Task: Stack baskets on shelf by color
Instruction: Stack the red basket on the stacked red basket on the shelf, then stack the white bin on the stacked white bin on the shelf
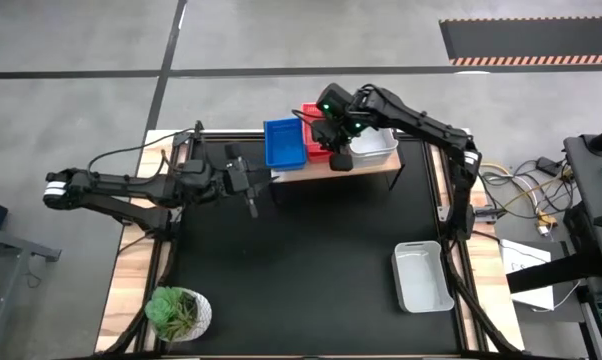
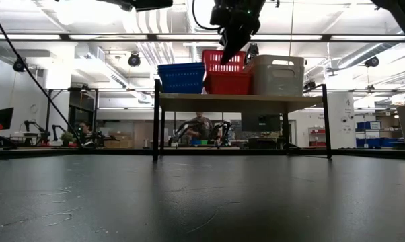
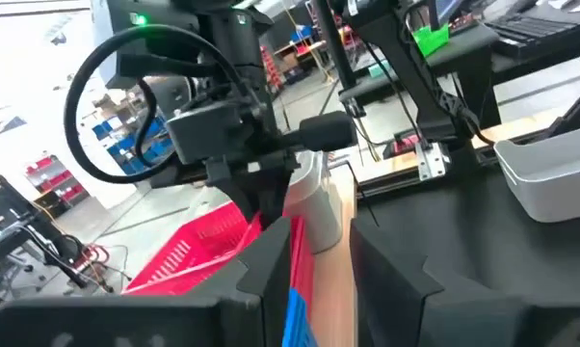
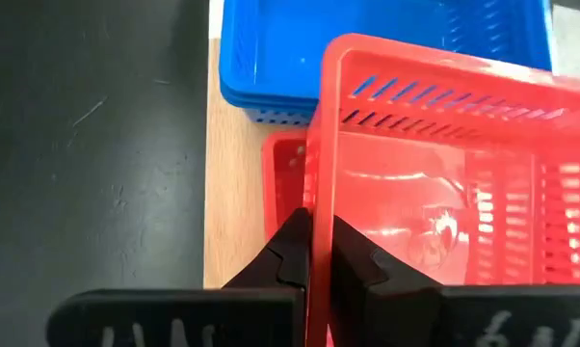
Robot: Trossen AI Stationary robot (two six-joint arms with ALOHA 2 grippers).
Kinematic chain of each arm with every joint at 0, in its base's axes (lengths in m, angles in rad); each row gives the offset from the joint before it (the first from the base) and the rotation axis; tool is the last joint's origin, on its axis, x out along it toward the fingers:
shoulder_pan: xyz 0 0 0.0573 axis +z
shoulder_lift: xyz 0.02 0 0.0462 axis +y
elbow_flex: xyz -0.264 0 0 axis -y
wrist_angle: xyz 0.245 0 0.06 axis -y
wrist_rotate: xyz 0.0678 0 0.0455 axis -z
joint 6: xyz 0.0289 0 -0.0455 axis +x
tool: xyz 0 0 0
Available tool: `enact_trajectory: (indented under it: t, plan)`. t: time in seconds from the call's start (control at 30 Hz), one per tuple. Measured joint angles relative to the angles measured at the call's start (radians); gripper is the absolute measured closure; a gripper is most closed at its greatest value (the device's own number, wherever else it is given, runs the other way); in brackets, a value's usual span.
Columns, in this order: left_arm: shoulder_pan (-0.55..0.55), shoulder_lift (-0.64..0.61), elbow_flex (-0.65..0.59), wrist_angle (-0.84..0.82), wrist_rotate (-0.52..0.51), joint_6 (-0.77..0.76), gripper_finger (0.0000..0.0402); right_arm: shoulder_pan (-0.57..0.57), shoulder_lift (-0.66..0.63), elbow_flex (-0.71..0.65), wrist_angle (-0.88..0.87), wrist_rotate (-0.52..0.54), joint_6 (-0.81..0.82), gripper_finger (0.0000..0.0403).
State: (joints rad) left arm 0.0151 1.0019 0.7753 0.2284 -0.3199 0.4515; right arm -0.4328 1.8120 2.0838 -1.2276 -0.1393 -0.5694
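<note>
The light-wood shelf (image 1: 371, 172) stands at the table's far middle. On it are a blue basket stack (image 1: 284, 143), red basket(s) (image 2: 227, 83) and a white basket (image 1: 374, 145). My right gripper (image 1: 338, 155) is above the shelf, shut on a red basket (image 4: 444, 193), which is tilted over the red one (image 4: 282, 183) on the shelf. Another white basket (image 1: 421, 276) sits on the table at the near right. My left gripper (image 1: 251, 197) is open and empty, left of and nearer than the shelf. My right gripper pinches the red basket's wall (image 4: 316, 207) on the side toward the table's near edge, one finger (image 4: 288, 246) outside and one (image 4: 355, 258) inside. The fingers come from above, pointing down. The basket is tilted, over the red one on the shelf (image 2: 224, 62).
A round potted green plant (image 1: 177, 312) stands at the table's near left corner. Cables lie off the table's right edge (image 1: 526, 190). The black tabletop (image 1: 311, 270) between the shelf and the near edge is bare.
</note>
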Motion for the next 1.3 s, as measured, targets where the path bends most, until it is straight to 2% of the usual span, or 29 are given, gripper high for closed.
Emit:
enact_trajectory:
  t: [0.6, 0.9, 1.1, 1.2, 1.3]
  plan:
    - [0.000, 0.016, -0.001, 0.000, 0.000, 0.009, 0.0308, 0.011, 0.032, -0.003, -0.078, -0.044, 0.053, 0.0388]
    - [0.000, 0.029, -0.001, -0.001, 0.000, 0.009, 0.0308, 0.012, 0.004, 0.004, -0.082, -0.044, 0.065, 0.0310]
    - [0.000, 0.033, -0.001, 0.005, 0.000, 0.027, 0.0308, 0.011, -0.009, 0.068, -0.083, -0.036, 0.089, 0.0271]
    - [0.000, 0.036, -0.001, 0.000, 0.000, 0.027, 0.0308, 0.012, -0.011, 0.087, -0.007, -0.035, 0.097, 0.0277]
    - [0.000, 0.037, -0.001, 0.006, 0.000, 0.027, 0.0308, 0.011, -0.009, 0.064, 0.117, -0.036, 0.097, 0.0304]
